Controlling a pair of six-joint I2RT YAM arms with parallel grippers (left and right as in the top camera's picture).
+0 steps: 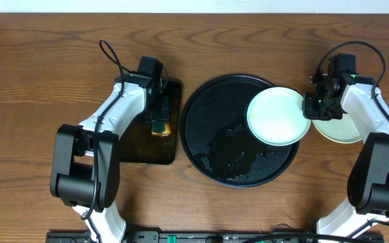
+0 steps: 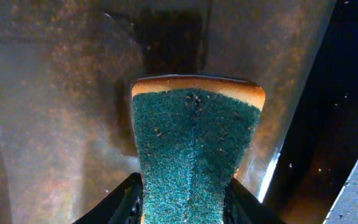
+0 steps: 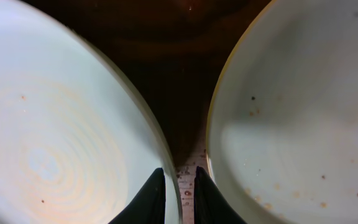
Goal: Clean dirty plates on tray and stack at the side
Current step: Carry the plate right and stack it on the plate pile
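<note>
A pale mint-blue plate (image 1: 275, 116) hangs over the right rim of the large round black tray (image 1: 208, 128). My right gripper (image 1: 310, 108) is open around its right edge. In the right wrist view the fingers (image 3: 180, 198) straddle the rim of this plate (image 3: 55, 143). A pale yellow plate (image 1: 340, 129) lies on the wood just right of the tray, partly under my right arm. It shows small brown specks in the right wrist view (image 3: 303, 112). A third plate is not seen. My left gripper (image 1: 159, 118) is shut on a green-and-yellow sponge (image 2: 194, 149).
The sponge (image 1: 161, 127) is held over a wet rectangular black tray (image 1: 144, 145) left of the round tray; its surface fills the left wrist view (image 2: 55, 124). The round tray's floor is wet with droplets. Bare wood tabletop (image 1: 32, 81) lies all around.
</note>
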